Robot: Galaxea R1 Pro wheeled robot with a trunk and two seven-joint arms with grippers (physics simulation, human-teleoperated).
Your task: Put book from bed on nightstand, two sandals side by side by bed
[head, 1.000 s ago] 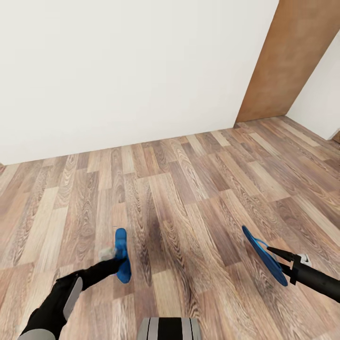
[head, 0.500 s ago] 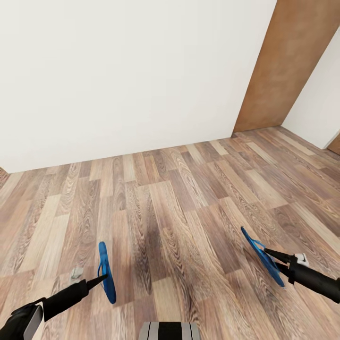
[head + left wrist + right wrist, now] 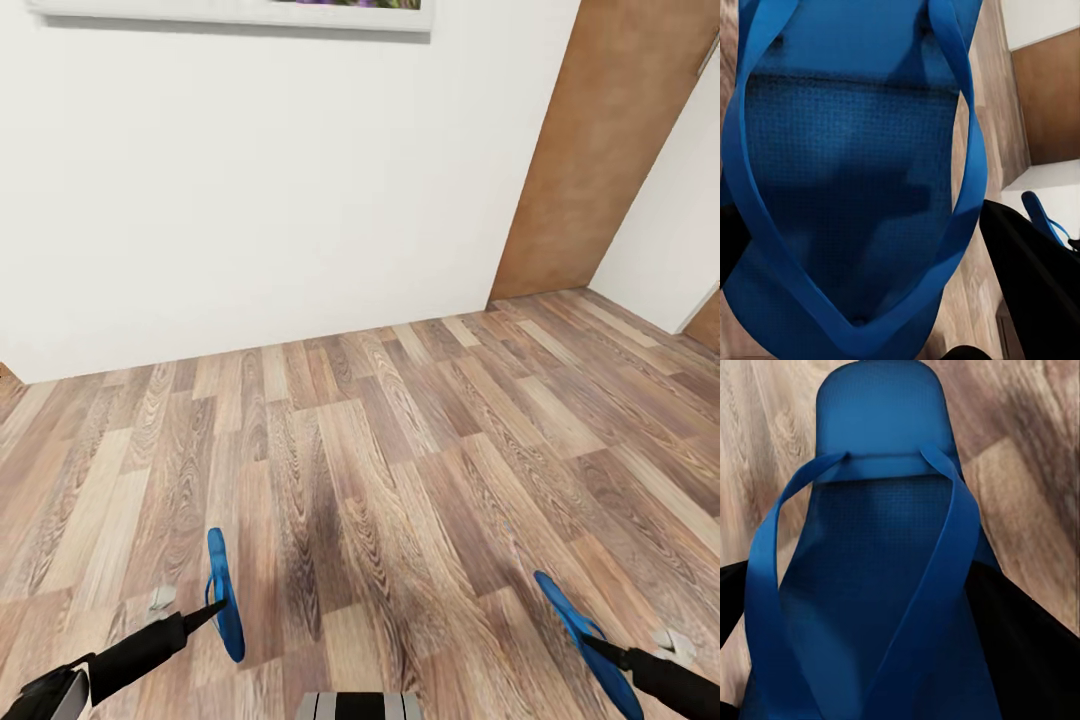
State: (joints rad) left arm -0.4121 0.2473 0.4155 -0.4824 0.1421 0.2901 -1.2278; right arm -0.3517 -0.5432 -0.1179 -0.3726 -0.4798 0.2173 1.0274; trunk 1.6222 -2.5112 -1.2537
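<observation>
While the view has tipped upward since a moment ago, the plain white wall [image 3: 250, 190] now carries the lower edge of a white-framed picture [image 3: 230, 14] at its top, which was out of sight before. Right of that wall stands the brown wooden door panel [image 3: 590, 150], and below the wall spreads the wood-plank floor [image 3: 400, 450].

Near the floor's left, the left gripper [image 3: 212, 608] pinches one bright blue flat flip-flop [image 3: 224, 595] on edge, clear of the planks, much where it hung half a second back; the left wrist view shows its sole and straps [image 3: 847, 187] close up. Well to the right of it, the right gripper [image 3: 598, 645] clamps the second blue flip-flop [image 3: 585, 640], now lower and nearer the frame's corner than before. Its toe [image 3: 881, 420] hangs over the planks.
</observation>
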